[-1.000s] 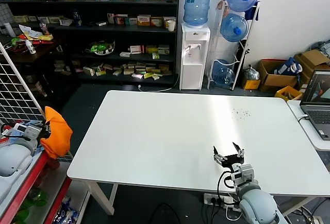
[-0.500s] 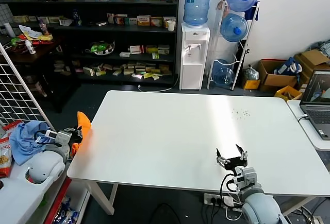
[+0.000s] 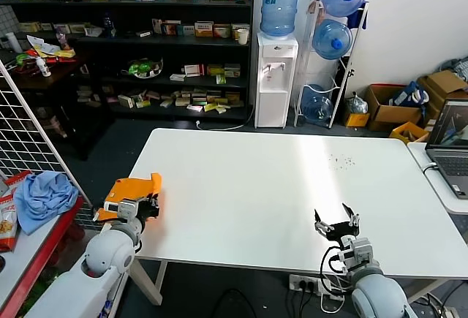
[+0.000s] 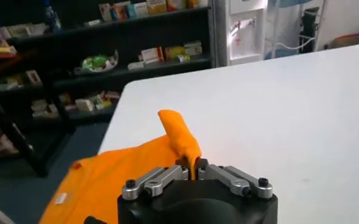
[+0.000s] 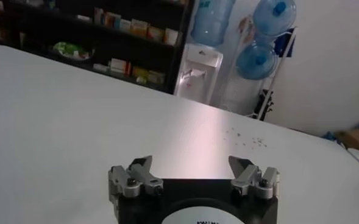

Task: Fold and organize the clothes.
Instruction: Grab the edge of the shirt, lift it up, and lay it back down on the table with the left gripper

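Note:
The bright orange T-shirt (image 3: 130, 190) hangs bunched at the near left corner of the white table (image 3: 256, 186). My left gripper (image 3: 148, 204) is shut on a fold of it. In the left wrist view the orange T-shirt (image 4: 118, 173) rises as a ridge between the shut fingers of the left gripper (image 4: 192, 167), and the rest spreads past the table's corner. My right gripper (image 3: 337, 222) is open and empty over the table's near right part. In the right wrist view the right gripper (image 5: 191, 170) has its fingers wide apart over bare tabletop.
A light blue cloth (image 3: 42, 197) lies on a red-edged side surface at the left, beside a white wire grid (image 3: 29, 131). A laptop (image 3: 450, 146) stands on a table at the right. Shelves and a water dispenser (image 3: 276, 77) stand beyond the table.
My left arm has swung right from the side surface to the table's near left corner, carrying the orange T-shirt. The right gripper has drifted slightly right and nearer.

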You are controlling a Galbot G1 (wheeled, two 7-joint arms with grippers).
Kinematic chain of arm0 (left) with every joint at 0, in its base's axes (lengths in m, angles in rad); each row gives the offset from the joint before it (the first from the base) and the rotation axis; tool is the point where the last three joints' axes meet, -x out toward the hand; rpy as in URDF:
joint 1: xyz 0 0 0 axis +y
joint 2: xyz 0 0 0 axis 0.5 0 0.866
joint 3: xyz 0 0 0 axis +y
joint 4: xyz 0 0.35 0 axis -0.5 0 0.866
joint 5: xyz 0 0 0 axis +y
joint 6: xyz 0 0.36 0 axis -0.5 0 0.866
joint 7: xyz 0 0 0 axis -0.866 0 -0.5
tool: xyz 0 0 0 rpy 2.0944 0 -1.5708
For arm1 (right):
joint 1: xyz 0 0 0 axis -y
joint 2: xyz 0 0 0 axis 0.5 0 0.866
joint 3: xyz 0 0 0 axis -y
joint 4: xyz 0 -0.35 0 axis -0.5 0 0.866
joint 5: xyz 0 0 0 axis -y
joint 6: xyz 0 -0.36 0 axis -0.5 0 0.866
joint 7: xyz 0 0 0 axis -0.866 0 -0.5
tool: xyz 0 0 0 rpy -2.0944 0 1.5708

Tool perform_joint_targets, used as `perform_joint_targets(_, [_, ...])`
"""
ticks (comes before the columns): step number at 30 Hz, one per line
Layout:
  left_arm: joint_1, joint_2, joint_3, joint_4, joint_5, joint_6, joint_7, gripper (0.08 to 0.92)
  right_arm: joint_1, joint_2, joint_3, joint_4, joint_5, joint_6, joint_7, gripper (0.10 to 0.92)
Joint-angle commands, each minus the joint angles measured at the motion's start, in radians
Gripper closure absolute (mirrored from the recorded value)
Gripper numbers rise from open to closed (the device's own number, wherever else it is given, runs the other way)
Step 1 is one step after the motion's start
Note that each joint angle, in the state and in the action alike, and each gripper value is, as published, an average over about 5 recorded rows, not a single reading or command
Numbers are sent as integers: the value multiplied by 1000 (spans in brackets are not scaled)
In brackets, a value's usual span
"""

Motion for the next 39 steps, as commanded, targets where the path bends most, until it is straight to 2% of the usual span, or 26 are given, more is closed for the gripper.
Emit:
perform_joint_targets(1, [6,-313,39,32,6,-40,-50,867,-9,-5,18,-6,-5,11,1,203])
perform_joint_targets(9, [-23,-555,88,141,77,-119,-66,867,-26,-9,49,-20,-13,31,0,203])
perform_joint_targets(16, [-15,-693,137,203,120,-171,-72,867,-51,-21,85,-21,-5,37,-1,203])
perform_joint_targets(25, [4,-703,175,276,166,-327,-67,867,-61,-21,102,-23,10,42,3,203])
perform_joint_targets(31, [10,-703,218,278,181,-473,-21,850,-63,-24,101,-9,11,38,6,203])
perform_joint_targets(39, [15,-701,223,201,179,-577,23,637,-61,-23,89,12,8,32,6,203])
